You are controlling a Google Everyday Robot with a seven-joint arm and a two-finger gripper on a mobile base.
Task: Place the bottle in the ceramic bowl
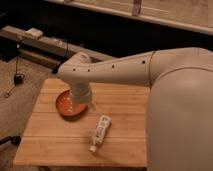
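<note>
Wooden table [50, 145]: bottle [100, 131] lies diagonal (cap [93, 148] near-left); spread tool [84, 106] above ceramic bowl [64, 104].

I see a smooth pale-grey arm [115, 67] dotted with small dark holes; its hand [82, 105] hangs low above the counter [120, 137].

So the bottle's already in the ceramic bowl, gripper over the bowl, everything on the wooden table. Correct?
Not quite. The camera view shows the bottle is not in the ceramic bowl; it lies on its side on the wooden table, apart from the bowl. The rest is right: the gripper is over the bowl.
</note>
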